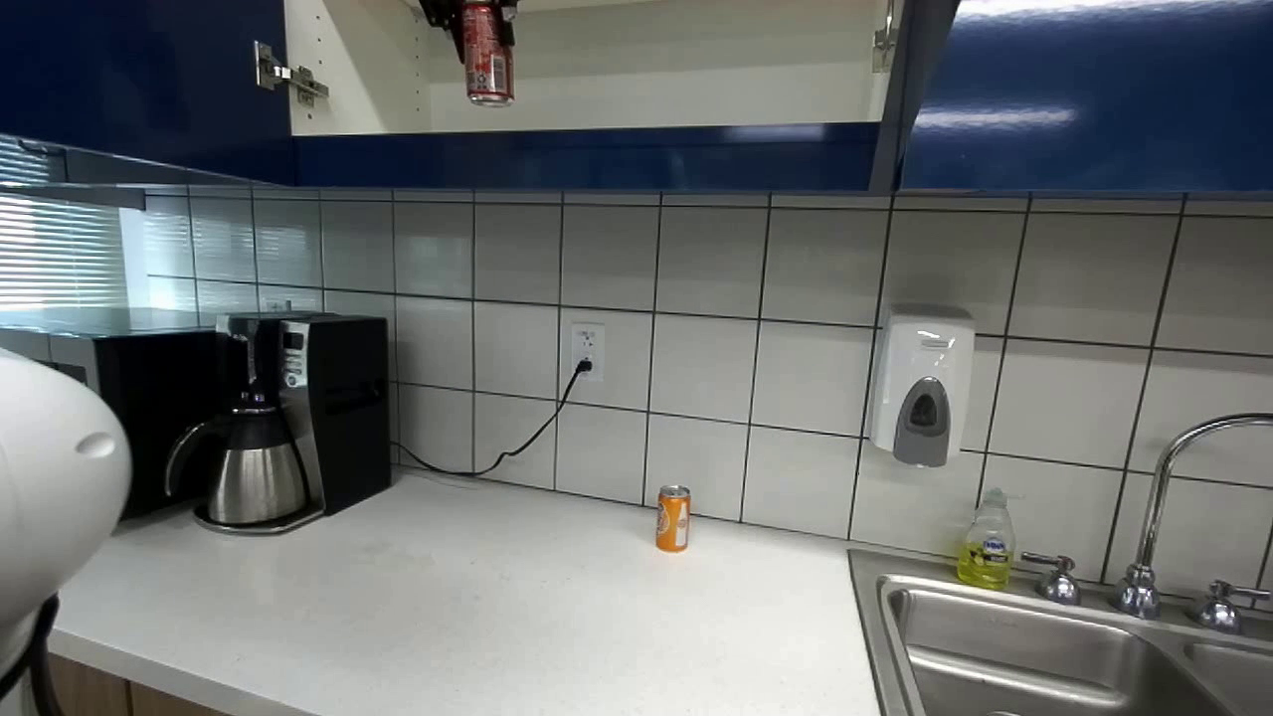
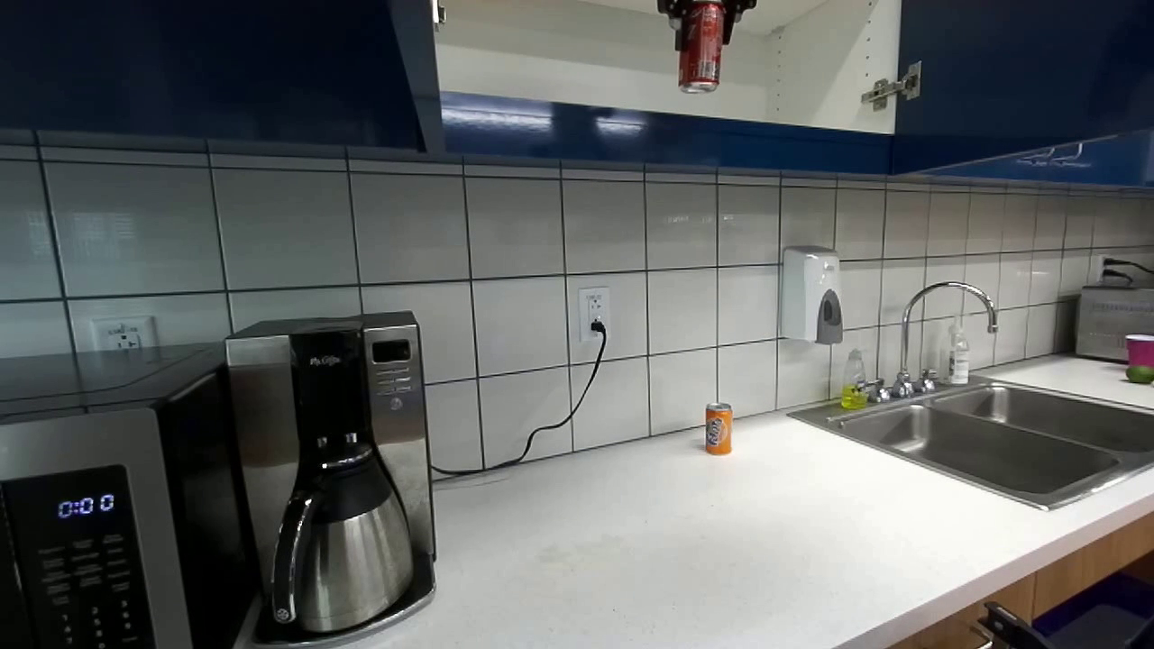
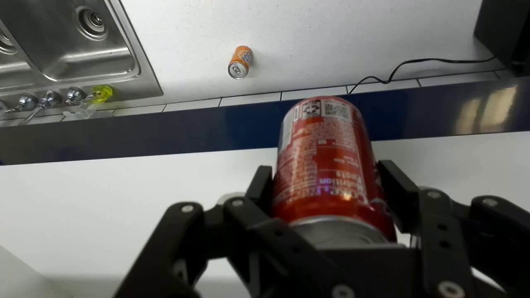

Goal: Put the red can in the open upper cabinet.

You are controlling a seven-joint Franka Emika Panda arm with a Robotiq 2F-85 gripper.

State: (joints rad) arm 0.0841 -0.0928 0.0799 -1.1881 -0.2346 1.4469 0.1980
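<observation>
The red can (image 1: 488, 62) hangs upright, silvery base down, at the open upper cabinet (image 1: 676, 75). In an exterior view the can (image 2: 701, 54) shows against the cabinet's cream interior (image 2: 559, 59). Its base appears above the blue lower edge in both exterior views. I cannot tell exactly how far inside it is. My gripper (image 1: 485, 28) is shut around the upper part of the can, with most of the gripper cut off by the frame top. In the wrist view the gripper fingers (image 3: 325, 178) press both sides of the can (image 3: 325, 153); the white shelf (image 3: 124, 198) lies below.
The cabinet's blue lower edge (image 1: 587, 157) runs along the opening. An open blue door (image 1: 139, 80) stands at its side. An orange can (image 1: 673, 519) stands on the white counter (image 1: 477, 617). A coffee maker (image 2: 361, 505), a soap dispenser (image 1: 925, 388) and a sink (image 2: 983, 442) are below.
</observation>
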